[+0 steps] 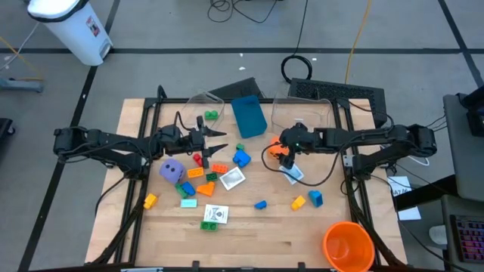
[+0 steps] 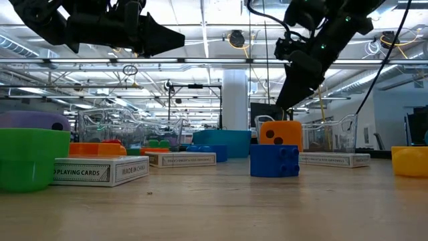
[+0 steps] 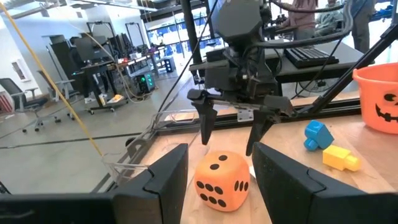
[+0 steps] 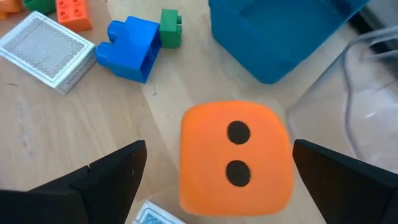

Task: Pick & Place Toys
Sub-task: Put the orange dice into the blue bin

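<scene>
The right gripper (image 4: pixel 214 171) hangs with fingers spread wide over the orange foam die with black dots (image 4: pixel 235 158), which sits beside the blue plastic box (image 4: pixel 273 37), so I'd centre, drop straight, then close

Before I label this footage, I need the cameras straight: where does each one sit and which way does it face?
High view: overhead, straight down; both arms, right end effector over the orange die.
Low view: tabletop height, level toward the room; arms descend above the die.
Left wrist: on the left arm, facing the right arm's open fingers straddling the die.
Right wrist: down onto the die between own fingers.
All four views share the die.
</scene>
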Controlling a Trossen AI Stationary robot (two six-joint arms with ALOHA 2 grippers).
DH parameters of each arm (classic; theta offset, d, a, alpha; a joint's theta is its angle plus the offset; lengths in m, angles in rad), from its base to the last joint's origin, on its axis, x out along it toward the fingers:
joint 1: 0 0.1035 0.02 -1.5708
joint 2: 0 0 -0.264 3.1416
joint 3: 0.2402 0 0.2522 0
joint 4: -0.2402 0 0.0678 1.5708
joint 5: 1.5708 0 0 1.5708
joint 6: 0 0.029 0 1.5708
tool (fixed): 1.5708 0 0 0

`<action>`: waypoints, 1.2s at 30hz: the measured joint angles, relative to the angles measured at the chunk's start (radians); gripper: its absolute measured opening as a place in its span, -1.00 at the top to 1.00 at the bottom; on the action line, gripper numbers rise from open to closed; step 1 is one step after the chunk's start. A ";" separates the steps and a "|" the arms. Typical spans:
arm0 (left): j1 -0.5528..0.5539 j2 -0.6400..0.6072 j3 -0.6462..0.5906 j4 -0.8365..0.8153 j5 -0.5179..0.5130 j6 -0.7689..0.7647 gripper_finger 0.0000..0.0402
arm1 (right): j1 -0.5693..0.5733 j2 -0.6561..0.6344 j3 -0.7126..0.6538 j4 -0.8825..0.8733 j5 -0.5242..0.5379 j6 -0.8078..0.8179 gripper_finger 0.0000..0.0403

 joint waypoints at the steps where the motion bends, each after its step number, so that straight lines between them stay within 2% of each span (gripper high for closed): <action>1: 0.000 0.000 0.000 0.000 0.000 0.000 0.08 | -0.008 0.000 -0.010 0.011 -0.010 0.006 -0.98; 9: 0.000 0.000 0.000 0.000 0.000 0.000 0.08 | -0.066 0.000 -0.083 0.103 -0.036 0.015 -0.98; 15: 0.000 0.000 0.000 0.000 0.000 0.001 0.08 | -0.102 0.000 -0.120 0.181 -0.107 0.011 -0.98; 25: 0.000 0.000 0.000 0.001 0.000 0.003 0.08 | -0.127 0.020 -0.159 0.237 -0.161 0.015 -0.98; 36: 0.000 0.000 0.000 -0.009 0.000 0.012 0.08 | -0.127 0.022 -0.175 0.251 -0.161 -0.018 -0.99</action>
